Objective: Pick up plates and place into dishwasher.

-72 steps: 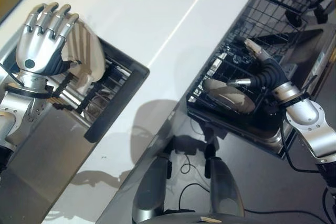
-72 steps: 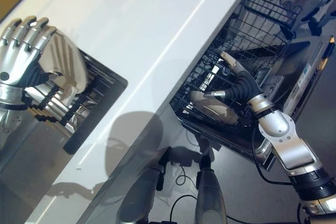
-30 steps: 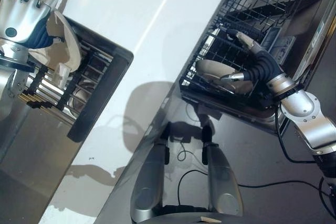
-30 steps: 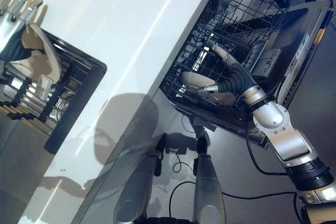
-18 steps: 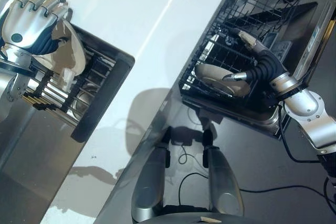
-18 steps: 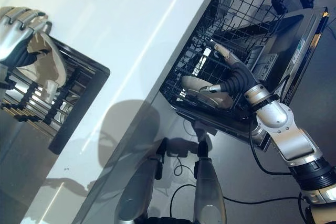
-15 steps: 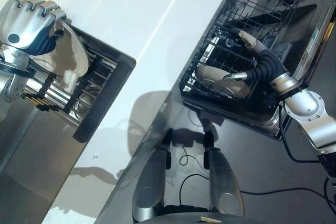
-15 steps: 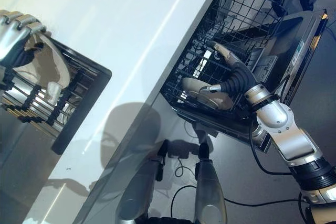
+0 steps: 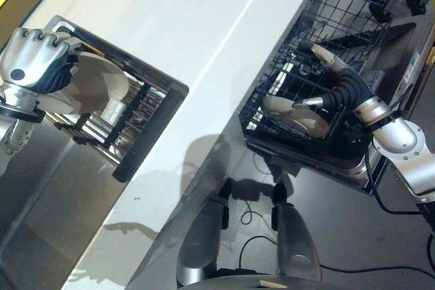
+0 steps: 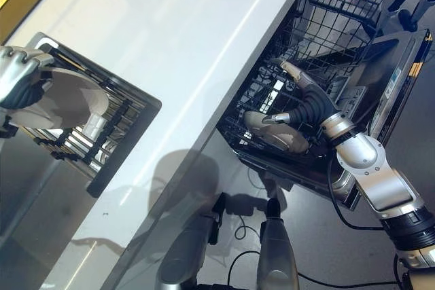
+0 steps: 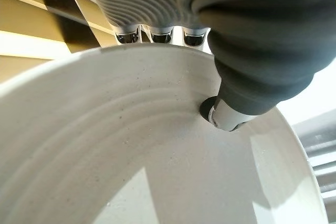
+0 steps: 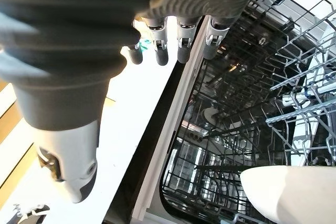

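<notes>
At the sink rack: left hand point(image 9: 30, 66) curled round a pale plate point(image 9: 92, 89), not yet carried over | right hand point(image 9: 333, 93) slack-fingered over dishwasher basket point(image 9: 353, 25) | one plate there point(image 9: 292, 117) loaded.

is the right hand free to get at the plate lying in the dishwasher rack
Probably yes. The right hand hangs open just above the plate in the rack, nothing between them, and the dishwasher rack is open from above. The left hand is busy gripping another plate.
</notes>
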### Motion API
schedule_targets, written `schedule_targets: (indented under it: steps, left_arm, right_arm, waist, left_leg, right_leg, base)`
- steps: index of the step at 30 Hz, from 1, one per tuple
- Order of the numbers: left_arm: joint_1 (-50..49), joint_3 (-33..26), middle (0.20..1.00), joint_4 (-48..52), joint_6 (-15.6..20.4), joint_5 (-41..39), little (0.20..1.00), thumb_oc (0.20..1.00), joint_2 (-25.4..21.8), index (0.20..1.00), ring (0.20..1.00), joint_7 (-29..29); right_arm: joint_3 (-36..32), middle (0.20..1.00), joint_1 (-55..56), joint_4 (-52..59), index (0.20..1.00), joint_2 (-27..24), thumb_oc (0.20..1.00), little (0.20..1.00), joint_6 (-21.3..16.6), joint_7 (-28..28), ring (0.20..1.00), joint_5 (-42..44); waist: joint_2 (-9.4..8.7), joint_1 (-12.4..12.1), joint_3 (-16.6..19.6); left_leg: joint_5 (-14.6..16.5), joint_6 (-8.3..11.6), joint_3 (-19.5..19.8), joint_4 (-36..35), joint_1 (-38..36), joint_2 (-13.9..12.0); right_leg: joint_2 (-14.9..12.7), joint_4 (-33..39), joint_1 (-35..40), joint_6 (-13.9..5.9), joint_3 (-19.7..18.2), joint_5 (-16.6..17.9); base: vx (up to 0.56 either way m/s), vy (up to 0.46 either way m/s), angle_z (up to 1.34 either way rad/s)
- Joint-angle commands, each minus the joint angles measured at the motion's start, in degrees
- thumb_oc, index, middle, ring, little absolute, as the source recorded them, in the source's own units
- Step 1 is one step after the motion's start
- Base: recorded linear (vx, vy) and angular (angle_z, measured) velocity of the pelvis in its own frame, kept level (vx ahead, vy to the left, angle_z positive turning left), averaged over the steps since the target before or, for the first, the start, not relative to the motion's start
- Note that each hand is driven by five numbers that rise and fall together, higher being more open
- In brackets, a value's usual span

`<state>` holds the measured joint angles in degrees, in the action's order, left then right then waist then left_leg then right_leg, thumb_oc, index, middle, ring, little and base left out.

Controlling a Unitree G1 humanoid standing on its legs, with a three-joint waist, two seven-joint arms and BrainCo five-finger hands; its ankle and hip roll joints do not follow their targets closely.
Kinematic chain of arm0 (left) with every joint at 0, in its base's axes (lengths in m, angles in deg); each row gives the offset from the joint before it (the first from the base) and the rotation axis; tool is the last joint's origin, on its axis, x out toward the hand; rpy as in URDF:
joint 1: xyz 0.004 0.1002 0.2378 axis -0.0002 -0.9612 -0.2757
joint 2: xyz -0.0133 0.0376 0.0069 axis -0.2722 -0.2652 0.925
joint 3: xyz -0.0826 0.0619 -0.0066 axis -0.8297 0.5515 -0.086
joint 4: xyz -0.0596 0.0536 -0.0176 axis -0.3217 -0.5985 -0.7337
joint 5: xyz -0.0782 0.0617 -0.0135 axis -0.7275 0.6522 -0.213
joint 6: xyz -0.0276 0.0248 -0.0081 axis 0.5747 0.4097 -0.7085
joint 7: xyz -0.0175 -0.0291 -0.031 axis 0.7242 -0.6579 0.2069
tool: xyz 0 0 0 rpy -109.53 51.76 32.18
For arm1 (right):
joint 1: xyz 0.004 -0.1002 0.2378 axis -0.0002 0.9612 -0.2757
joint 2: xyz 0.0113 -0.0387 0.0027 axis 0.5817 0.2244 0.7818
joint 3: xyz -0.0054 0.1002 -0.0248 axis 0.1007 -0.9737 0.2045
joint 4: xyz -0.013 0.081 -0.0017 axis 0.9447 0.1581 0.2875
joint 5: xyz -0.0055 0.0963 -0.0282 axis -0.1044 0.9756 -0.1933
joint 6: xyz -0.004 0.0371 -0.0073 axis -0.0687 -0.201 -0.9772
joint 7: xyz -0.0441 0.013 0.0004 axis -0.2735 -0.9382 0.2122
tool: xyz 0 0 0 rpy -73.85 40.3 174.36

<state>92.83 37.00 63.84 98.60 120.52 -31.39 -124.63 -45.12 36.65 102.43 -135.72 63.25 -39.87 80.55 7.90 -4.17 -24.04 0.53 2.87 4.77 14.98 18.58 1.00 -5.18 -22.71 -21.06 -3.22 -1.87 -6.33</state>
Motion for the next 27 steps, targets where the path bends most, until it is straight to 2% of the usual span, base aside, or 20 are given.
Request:
schedule_targets:
  steps: [1, 5, 9, 15, 20, 23, 27]
  left_arm:
    - [-3.4, -9.2, 0.2, -0.6, -4.9, 0.4, 0.2, 0.2, -1.3, 0.2, 0.2, -8.7]
    - [-7.4, -15.0, 0.2, -0.2, -9.6, -2.1, 0.2, 0.2, 1.1, 0.2, 0.2, -15.1]
    - [-9.5, -19.4, 0.2, 1.0, -11.5, -2.3, 0.2, 0.2, 4.9, 0.2, 0.2, -20.8]
    - [-7.3, -20.1, 0.2, 1.2, -14.8, -3.1, 0.2, 0.2, 9.0, 0.2, 0.2, -24.6]
    - [-5.1, -19.1, 0.2, 0.1, -11.7, -5.7, 0.2, 0.2, 12.1, 0.2, 0.2, -26.3]
    - [-3.5, -18.3, 0.2, 1.7, -8.0, -5.7, 0.2, 0.2, 14.8, 0.2, 0.2, -25.8]
    - [-0.5, -14.1, 0.2, 8.2, -3.7, -3.3, 0.2, 0.2, 19.0, 0.2, 0.2, -21.5]
  right_arm:
    - [-3.8, 1.0, 3.6, 3.2, 1.0, 2.4, 1.0, 1.0, -4.6, -0.9, 1.0, 1.8]
    - [-3.3, 1.0, 5.1, 3.4, 1.0, 4.0, 1.0, 1.0, -5.3, -1.0, 1.0, 0.9]
    - [-3.1, 1.0, 5.9, 3.4, 1.0, 5.5, 1.0, 1.0, -6.3, -2.4, 1.0, 0.6]
    - [-3.1, 1.0, 6.0, 4.1, 1.0, 7.1, 1.0, 1.0, -8.4, -4.7, 1.0, 0.4]
    - [-3.0, 1.0, 4.0, 6.2, 1.0, 7.8, 1.0, 1.0, -12.1, -4.3, 1.0, 1.2]
    - [-2.3, 1.0, 2.0, 8.3, 1.0, 8.5, 1.0, 1.0, -14.5, -4.5, 1.0, 1.2]
    - [0.8, 1.0, -2.4, 10.8, 1.0, 11.5, 1.0, 1.0, -13.7, -3.2, 1.0, 3.5]
  waist:
    - [-3.26, -1.0, 5.9]
    - [-3.73, -1.6, 7.4]
    - [-4.4, -2.1, 8.8]
    - [-5.08, -1.3, 10.6]
    - [-5.64, -0.8, 12.3]
    - [-6.17, -1.1, 13.4]
    - [-7.09, -2.4, 15.9]
  left_leg:
    - [1.9, -4.09, 3.9, -3.2, -3.8, 2.3]
    - [1.9, -3.98, 4.5, -4.5, -5.4, 2.1]
    - [1.6, -3.67, 5.0, -6.1, -6.6, 1.5]
    - [1.2, -3.21, 5.2, -8.4, -8.6, 0.7]
    - [1.2, -3.14, 5.0, -10.6, -10.5, 0.2]
    - [1.2, -3.0, 5.0, -11.7, -11.6, 0.0]
    - [1.4, -2.88, 5.7, -12.8, -13.5, 0.0]
  right_leg:
    - [-4.5, 0.8, 4.5, -3.72, 2.4, 0.0]
    - [-4.6, 1.9, 6.1, -3.66, 3.0, -0.2]
    - [-4.2, 3.0, 7.3, -3.49, 3.5, -0.5]
    - [-3.5, 4.6, 8.7, -3.24, 3.2, -0.7]
    - [-2.8, 6.8, 10.2, -3.24, 2.6, -0.5]
    - [-2.6, 8.0, 11.6, -3.21, 2.8, -0.5]
    - [-2.6, 9.6, 14.4, -3.16, 4.0, -0.5]
  base:
    - [0.03, -0.075, 0.09]
    - [0.03, -0.071, 0.04]
    - [0.01, -0.082, 0.0]
    - [0.01, -0.053, 0.0]
    - [-0.01, -0.063, -0.04]
    - [-0.04, -0.104, -0.04]
    - [-0.02, -0.14, 0.0]
